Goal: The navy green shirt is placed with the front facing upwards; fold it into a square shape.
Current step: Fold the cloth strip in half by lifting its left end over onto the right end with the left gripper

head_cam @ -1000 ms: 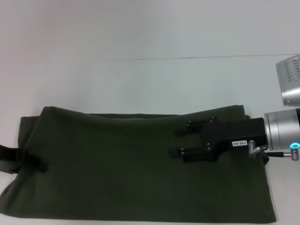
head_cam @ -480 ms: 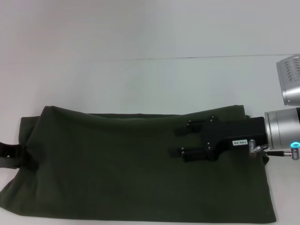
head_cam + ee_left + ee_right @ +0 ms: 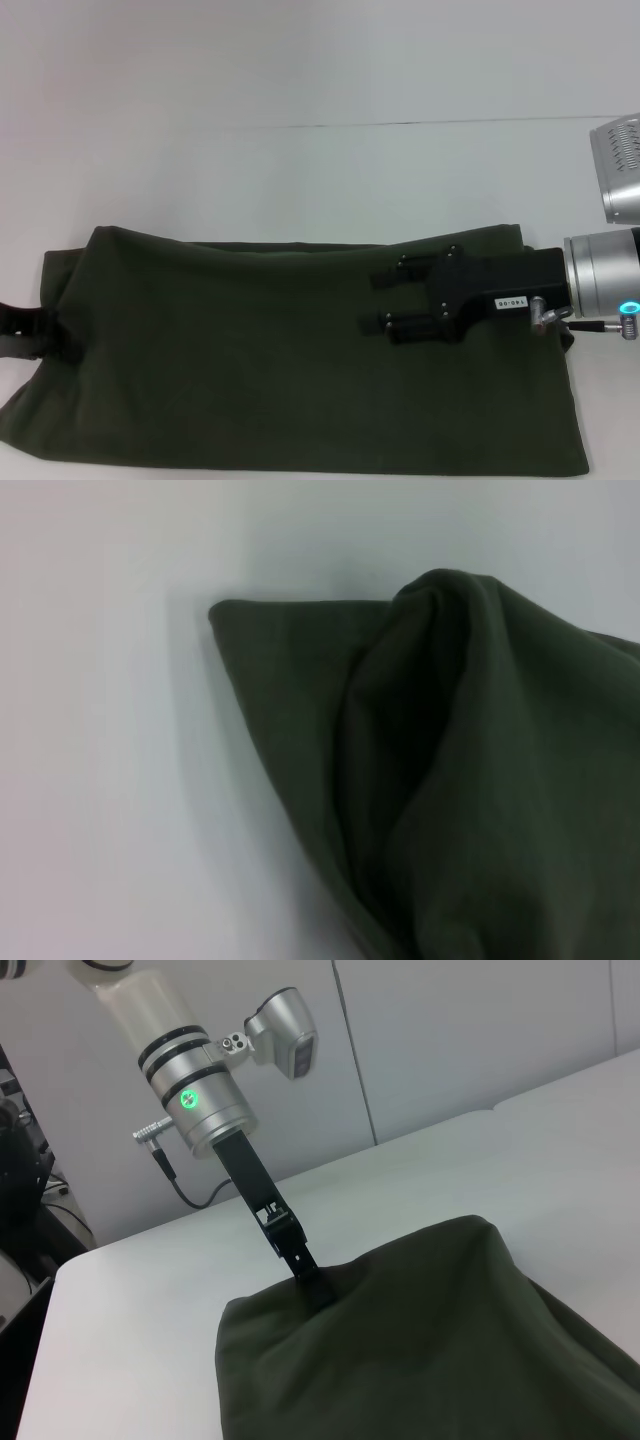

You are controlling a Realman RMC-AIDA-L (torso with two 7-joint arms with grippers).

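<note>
Meanwhile, head view: navy green shirt [image 3: 290, 360] lies as wide band on white table [image 3: 300, 170]. Left gripper [image 3: 50, 335] is still at shirt's left edge, finger state unreadable. Right gripper [image 3: 385, 300], fingers apart, has barely moved over right half.
Left wrist view: bunched fold near corner.
Right wrist view: left fingers [image 3: 310, 1280] meet cloth edge; likely readying crosswise fold.

even, diffuse overhead light is seen in all three views; no hard glare is recorded on the white table [image 3: 300, 170]. the navy green shirt [image 3: 250, 370] is rendered very dark, its folds barely separated in the head view. a soft grey shadow is cast on the table just beside the shirt's edge in the left wrist view, where the cloth is slightly soft in focus. a dull sheen is noted on the metal wrist housing [image 3: 600, 275] right of the shirt.
</note>
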